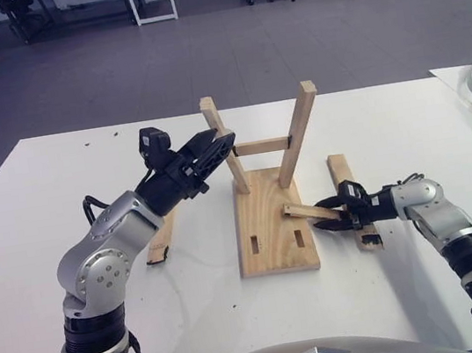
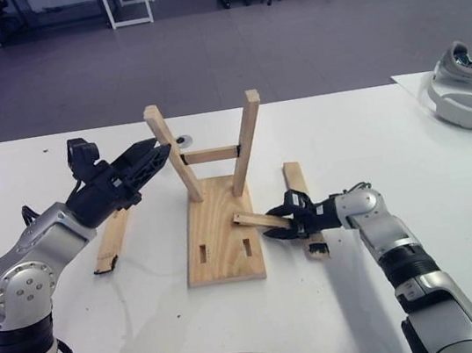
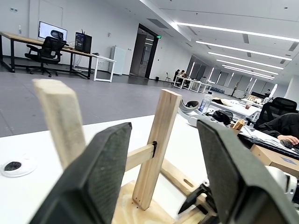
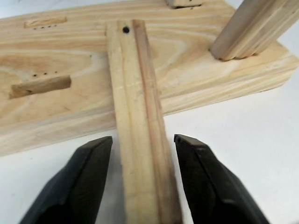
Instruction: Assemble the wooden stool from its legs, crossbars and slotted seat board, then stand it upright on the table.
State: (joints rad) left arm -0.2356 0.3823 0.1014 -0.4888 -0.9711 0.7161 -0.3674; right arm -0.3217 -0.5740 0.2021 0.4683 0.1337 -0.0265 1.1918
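Found the seat board lying flat on the white table, with two legs standing in its far slots. Saw the left leg and the right leg both leaning a little, joined by the fitted crossbar.

Saw the left gripper with fingers partly open, tips at the left leg beside the joint. Could not tell about touching.

Saw the right gripper low at the board's right edge, fingers parted on both sides of the loose crossbar, with a thin gap on each side. Noted its far end resting on the board.

Noted one spare leg under the left arm, and another spare leg right of the board.
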